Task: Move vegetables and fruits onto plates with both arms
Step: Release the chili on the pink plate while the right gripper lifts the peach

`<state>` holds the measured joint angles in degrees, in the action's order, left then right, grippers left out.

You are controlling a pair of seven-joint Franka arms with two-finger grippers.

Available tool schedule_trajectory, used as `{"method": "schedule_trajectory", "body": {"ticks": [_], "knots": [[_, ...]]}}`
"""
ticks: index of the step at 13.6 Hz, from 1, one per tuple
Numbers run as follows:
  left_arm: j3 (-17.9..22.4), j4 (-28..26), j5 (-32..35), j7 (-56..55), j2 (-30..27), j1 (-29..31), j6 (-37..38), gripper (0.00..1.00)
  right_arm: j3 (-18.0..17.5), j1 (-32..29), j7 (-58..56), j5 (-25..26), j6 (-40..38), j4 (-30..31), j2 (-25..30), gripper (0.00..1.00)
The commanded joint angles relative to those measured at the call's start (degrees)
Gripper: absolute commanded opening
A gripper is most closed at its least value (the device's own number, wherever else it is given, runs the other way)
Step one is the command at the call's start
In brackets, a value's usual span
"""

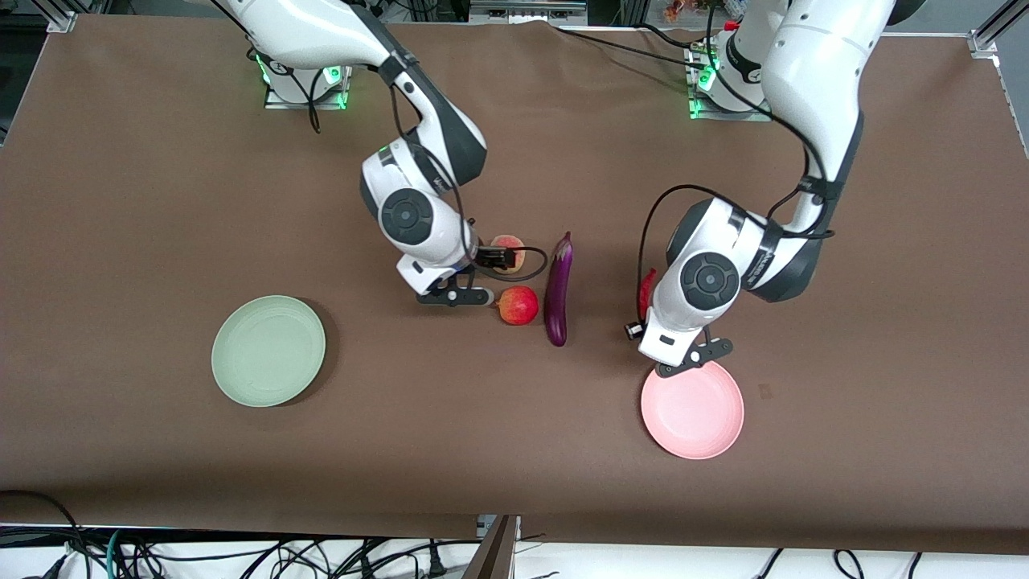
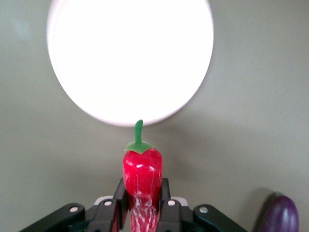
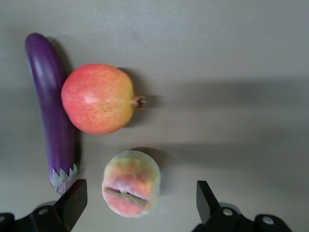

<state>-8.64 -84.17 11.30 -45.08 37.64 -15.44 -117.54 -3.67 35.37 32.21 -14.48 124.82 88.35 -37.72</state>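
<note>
My left gripper (image 2: 142, 191) is shut on the red chili pepper (image 2: 142, 171), green stem pointing out, and holds it in the air by the edge of the pale pink plate (image 1: 693, 412). The chili shows beside the left wrist in the front view (image 1: 647, 291). My right gripper (image 3: 139, 200) is open over the peach (image 3: 131, 183), one finger on each side, not touching it. The red pomegranate-like fruit (image 1: 518, 305) lies against the purple eggplant (image 1: 558, 291), nearer the front camera than the peach (image 1: 506, 244). The pale green plate (image 1: 268, 351) lies toward the right arm's end.
Both plates hold nothing. The pink plate (image 2: 130, 58) looks washed-out white in the left wrist view. The eggplant's tip (image 2: 282, 217) shows there too. The brown table cover (image 1: 450, 450) has open room between the plates. Cables hang below the front edge.
</note>
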Motion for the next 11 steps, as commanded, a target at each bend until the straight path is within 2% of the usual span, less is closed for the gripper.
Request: {"method": "schedule_trajectory", "body": {"ticks": [1,3,4,6,8,10,11], "knots": [[0.20,5.84,9.67,12.32,1.73,-0.29,1.44,0.00,0.68,2.24,1.80,-1.17,3.66,-0.45,-2.18,1.00],[0.72,11.02,10.23,22.62,5.14,0.49,1.00,0.00,0.59,2.95,1.89,-1.08,4.90,-0.46,-2.89,1.00],[0.73,13.39,10.15,27.19,7.43,1.19,-1.79,0.00,0.68,3.21,1.80,-0.99,4.90,-0.46,-3.32,1.00],[0.55,14.21,8.23,34.76,11.38,4.34,-13.00,0.00,0.68,4.52,1.71,-0.47,4.90,-0.37,-4.20,1.00],[0.46,14.30,2.53,39.17,14.12,5.24,-16.66,0.00,0.68,5.14,1.71,-0.29,4.90,-0.37,-4.82,1.00],[0.46,14.38,0.66,42.61,15.62,6.20,-18.94,0.00,0.68,5.58,1.80,-0.20,5.25,-0.46,-5.35,1.00],[0.46,14.38,0.13,42.62,16.23,6.21,-19.91,0.06,0.77,5.85,1.71,-0.20,5.60,-0.46,-5.61,1.00]]}}
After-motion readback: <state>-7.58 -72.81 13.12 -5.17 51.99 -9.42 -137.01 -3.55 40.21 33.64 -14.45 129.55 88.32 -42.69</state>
